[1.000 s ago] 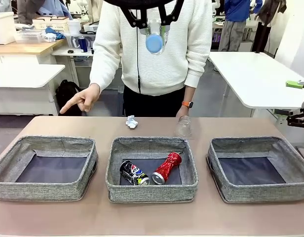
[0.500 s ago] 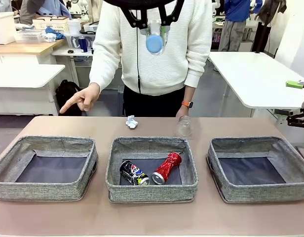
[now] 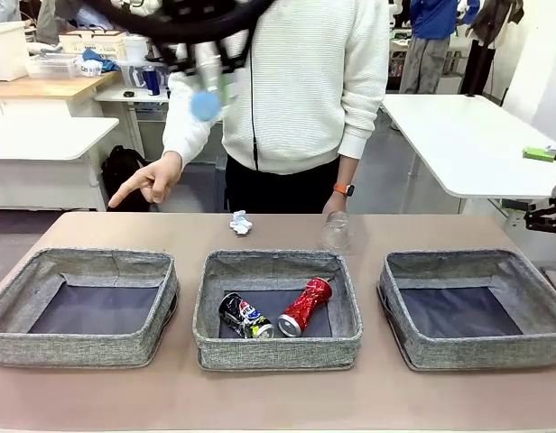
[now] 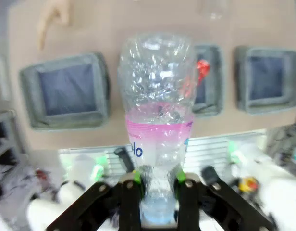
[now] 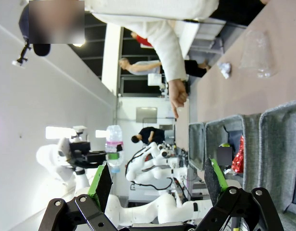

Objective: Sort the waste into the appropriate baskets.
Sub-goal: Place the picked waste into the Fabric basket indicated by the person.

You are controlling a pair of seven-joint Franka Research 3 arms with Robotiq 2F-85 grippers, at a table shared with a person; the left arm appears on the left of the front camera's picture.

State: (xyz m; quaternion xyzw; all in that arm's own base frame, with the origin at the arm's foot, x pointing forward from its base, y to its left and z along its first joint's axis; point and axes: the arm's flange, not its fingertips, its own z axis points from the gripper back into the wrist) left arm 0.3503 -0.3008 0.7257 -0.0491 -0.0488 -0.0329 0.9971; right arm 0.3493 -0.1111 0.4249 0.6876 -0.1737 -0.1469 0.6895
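Note:
My left gripper [image 3: 208, 68] is high over the table, a little left of centre, blurred, and shut on the neck of the clear plastic bottle [image 3: 206, 102] with the blue cap. In the left wrist view the bottle [image 4: 157, 96] stands between the green pads [image 4: 136, 179], above the three grey baskets [image 4: 66, 91]. A crushed dark can [image 3: 245, 316] and a crushed red can [image 3: 305, 307] lie in the middle basket [image 3: 278, 347]. The paper wad [image 3: 241, 223] and the clear cup [image 3: 336, 232] rest beyond it. My right gripper [image 5: 157, 183] is open and holds nothing, off the table's right edge [image 3: 549, 216].
A person stands at the far side and points a finger [image 3: 147, 183] down toward the left basket [image 3: 84, 347]; the other hand rests by the cup. The left basket and the right basket [image 3: 472, 347] hold nothing. White tables stand behind.
My left gripper has swung with the bottle from the top centre toward the upper left. The person's hands, the right gripper and the litter have not moved.

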